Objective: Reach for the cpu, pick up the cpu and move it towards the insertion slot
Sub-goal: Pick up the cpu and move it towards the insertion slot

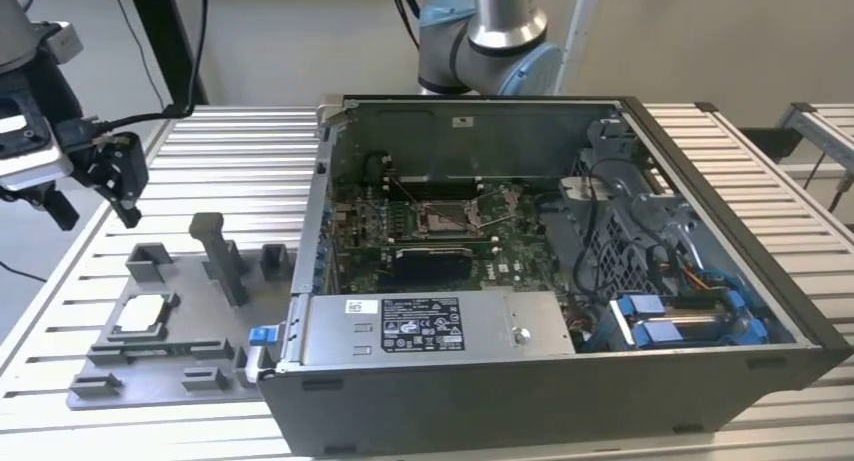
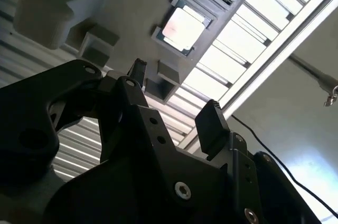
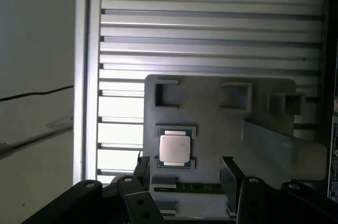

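In the exterior view my gripper [image 1: 94, 211] hangs over the slatted table [image 1: 240, 141] with its fingers spread and nothing between them, well apart from the cpu [image 1: 143, 316]. The cpu lies flat in its pocket on the grey fixture plate [image 1: 194, 311], at the exterior view's left of the open computer case [image 1: 534, 401], and the insertion slot [image 1: 447, 218] sits inside that case. In the second wrist view my fingers [image 2: 211, 126] stand apart, with the cpu [image 2: 183, 28] beyond them in its pocket, untouched. In the first wrist view the cpu [image 3: 175, 148] lies pale face up on the plate [image 3: 211, 129], just past my parted fingertips [image 3: 229, 174].
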`<action>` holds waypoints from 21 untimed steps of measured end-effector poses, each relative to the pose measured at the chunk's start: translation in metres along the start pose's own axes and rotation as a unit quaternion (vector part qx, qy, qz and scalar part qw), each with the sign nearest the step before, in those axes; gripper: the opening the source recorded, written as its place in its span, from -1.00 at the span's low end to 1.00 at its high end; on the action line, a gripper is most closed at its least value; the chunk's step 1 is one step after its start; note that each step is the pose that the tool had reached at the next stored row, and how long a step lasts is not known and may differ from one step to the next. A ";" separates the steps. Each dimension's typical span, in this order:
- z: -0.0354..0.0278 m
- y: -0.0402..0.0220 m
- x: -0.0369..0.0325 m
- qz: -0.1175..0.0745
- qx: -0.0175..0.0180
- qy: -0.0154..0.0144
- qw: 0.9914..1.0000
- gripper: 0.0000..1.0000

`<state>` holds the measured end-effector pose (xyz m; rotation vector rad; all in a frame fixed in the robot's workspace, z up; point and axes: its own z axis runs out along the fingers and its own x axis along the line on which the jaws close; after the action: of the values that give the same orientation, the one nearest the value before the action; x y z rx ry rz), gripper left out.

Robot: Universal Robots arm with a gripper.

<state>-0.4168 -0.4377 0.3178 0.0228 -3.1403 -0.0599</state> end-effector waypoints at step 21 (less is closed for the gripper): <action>0.0333 -0.0023 0.0000 -0.002 -0.001 0.000 1.000 1.00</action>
<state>-0.4168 -0.4388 0.2844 0.0275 -3.1408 -0.0630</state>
